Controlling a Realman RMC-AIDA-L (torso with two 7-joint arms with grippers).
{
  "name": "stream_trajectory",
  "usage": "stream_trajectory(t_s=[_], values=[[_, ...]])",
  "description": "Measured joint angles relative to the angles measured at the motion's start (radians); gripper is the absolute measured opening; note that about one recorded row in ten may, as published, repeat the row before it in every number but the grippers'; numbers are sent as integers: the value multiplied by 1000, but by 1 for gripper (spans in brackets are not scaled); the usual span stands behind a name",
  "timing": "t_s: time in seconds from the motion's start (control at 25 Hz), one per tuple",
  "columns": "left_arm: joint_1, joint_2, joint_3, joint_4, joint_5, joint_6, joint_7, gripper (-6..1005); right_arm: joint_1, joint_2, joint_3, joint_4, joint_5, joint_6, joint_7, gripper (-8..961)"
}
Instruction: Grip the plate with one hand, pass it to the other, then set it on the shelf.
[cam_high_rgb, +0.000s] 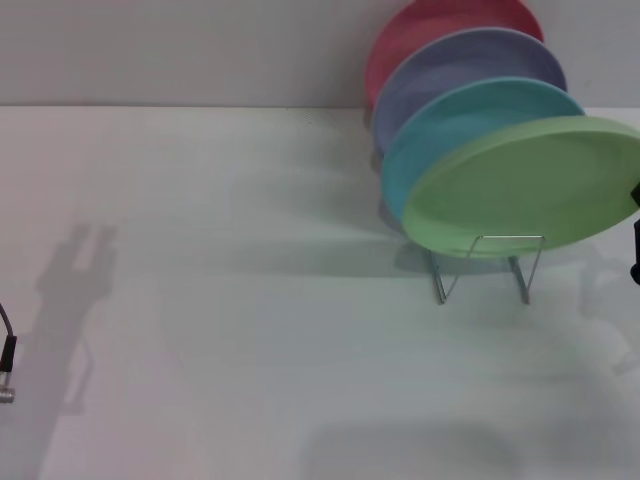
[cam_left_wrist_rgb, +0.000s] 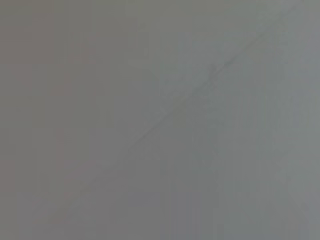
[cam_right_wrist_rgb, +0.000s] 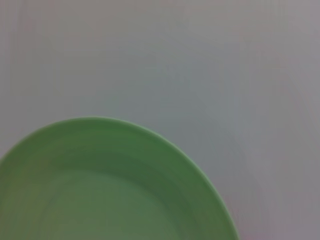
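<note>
Black parts of the right gripper (cam_high_rgb: 635, 235) show only at the right edge of the head view, just beside the rim of the round, shallow, light green plastic plate (cam_high_rgb: 525, 185); whether it grips that rim cannot be told from here. That plate sits tilted at the front of the small rack of thin silver wire, the shelf (cam_high_rgb: 487, 265), whose front loop and two legs stand on the white table (cam_high_rgb: 250, 300) below the plate's lower edge. Behind the green plate, leaning the same way and overlapping one another, come a light blue plate (cam_high_rgb: 455, 120), a lavender plate (cam_high_rgb: 460, 65) and a pink plate (cam_high_rgb: 420, 25) at the back near the wall. The left arm is low at the left edge of the head view, where only a dark cable and a small metal end piece (cam_high_rgb: 6, 370) show. The right wrist view shows the green plate's (cam_right_wrist_rgb: 110, 190) inner face and curved rim close up against pale table, with no fingers in sight. The left wrist view shows only a plain grey surface crossed by a faint slanting line.
</note>
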Motion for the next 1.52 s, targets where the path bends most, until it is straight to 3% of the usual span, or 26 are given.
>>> stream_trajectory(t_s=[0.72,1.32,1.52], values=[[-2,2,4,0,0,4,-3,554,-8,2,-7,19,-2,98,-7,93],[-7,2,5,0,0,6,-2,565,-16,-1,-8,29,-3,101,1,118],[-8,3,5,0,0,4,-3,568,-40,0,-7,30,-3,14,30,258]])
